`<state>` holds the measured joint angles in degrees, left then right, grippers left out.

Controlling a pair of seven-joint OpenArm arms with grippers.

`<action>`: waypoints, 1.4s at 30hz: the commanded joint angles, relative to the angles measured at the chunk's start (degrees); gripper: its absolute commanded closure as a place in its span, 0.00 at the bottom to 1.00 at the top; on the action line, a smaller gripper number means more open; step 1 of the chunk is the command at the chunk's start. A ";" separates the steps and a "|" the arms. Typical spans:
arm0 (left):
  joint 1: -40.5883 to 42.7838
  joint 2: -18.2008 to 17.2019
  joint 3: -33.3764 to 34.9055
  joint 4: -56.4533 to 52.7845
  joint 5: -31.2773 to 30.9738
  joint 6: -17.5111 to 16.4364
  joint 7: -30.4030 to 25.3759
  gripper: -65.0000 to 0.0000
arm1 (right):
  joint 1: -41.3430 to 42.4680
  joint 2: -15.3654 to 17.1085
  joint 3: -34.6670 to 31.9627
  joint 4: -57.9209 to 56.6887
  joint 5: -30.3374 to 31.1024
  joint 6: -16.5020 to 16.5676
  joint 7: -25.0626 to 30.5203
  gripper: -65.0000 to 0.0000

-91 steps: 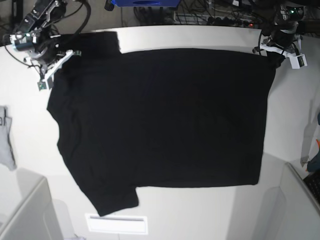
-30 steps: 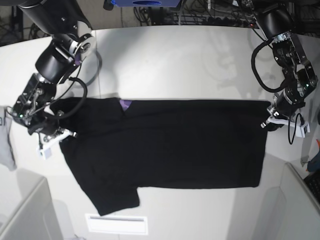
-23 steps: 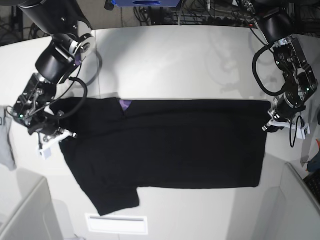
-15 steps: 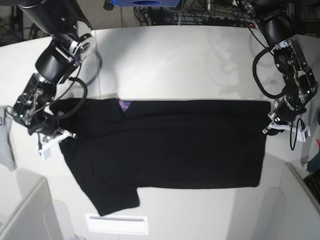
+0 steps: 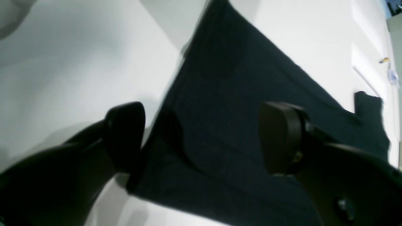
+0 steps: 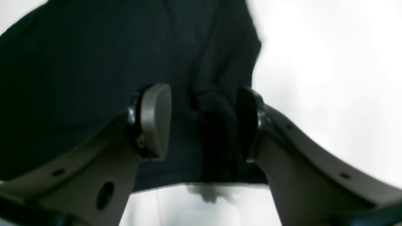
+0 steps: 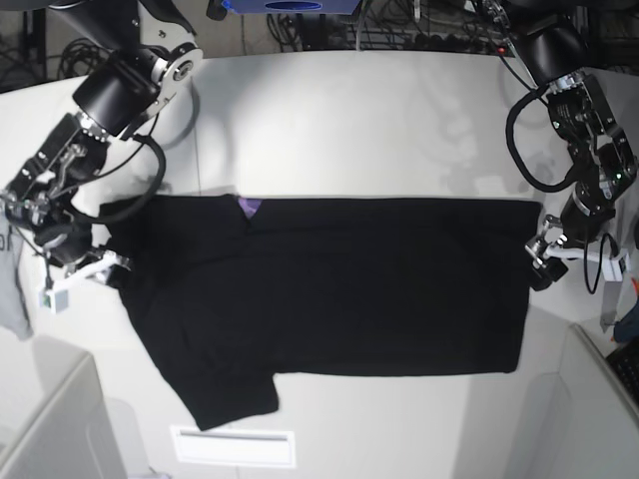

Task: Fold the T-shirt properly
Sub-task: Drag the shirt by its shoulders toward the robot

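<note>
The T-shirt (image 7: pixel 329 294) lies flat on the table (image 7: pixel 359 120), doubled over once, its folded edge running between the two grippers and one sleeve sticking out toward the near table edge. It looks light, limp and thin: it will sag from any pinch, drag and wrinkle if pulled along the surface, and hold no shape of its own. By that judgement it is best taken at two corners at once, with both layers of the fold caught together, so the layers do not slide apart.

The left gripper (image 5: pixel 201 138) has its jaws wide apart and holds nothing; the shirt's corner lies between and below them, one finger (image 5: pixel 125 135) at the cloth's edge. The right gripper (image 6: pixel 201 122) is also spread, with a bunched ridge of cloth standing between its pads (image 6: pixel 155 121) but not clamped.

The base view shows the whole layout: the shirt's outline, a sliver of purple print (image 7: pixel 250 207) at the collar end of the fold, a grey cloth (image 7: pixel 12 289) well off to the right gripper's outer side, and both arms at opposite ends of the fold. It cannot show the jaw gaps. The wrist views give those, plus the raised pucker by the right gripper and the double-layered edge at the left one.
</note>
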<state>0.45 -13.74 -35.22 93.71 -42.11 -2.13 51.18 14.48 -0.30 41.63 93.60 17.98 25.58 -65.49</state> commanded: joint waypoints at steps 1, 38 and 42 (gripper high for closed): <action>1.97 -0.99 -3.06 2.33 0.13 -0.11 -1.20 0.19 | -0.81 -0.19 0.09 4.11 0.88 -0.40 -0.22 0.53; 0.21 0.51 5.46 -18.94 0.57 -0.37 -8.41 1.00 | -11.01 -3.09 8.53 -11.01 10.55 -8.22 17.80 0.45; 0.48 0.42 5.38 -18.94 0.57 -0.37 -8.32 1.00 | -10.22 -2.12 8.88 -14.79 10.55 -8.22 18.86 0.45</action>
<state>0.99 -12.73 -29.80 74.39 -41.89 -2.96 41.54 3.90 -2.81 50.41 78.46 28.64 17.34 -46.00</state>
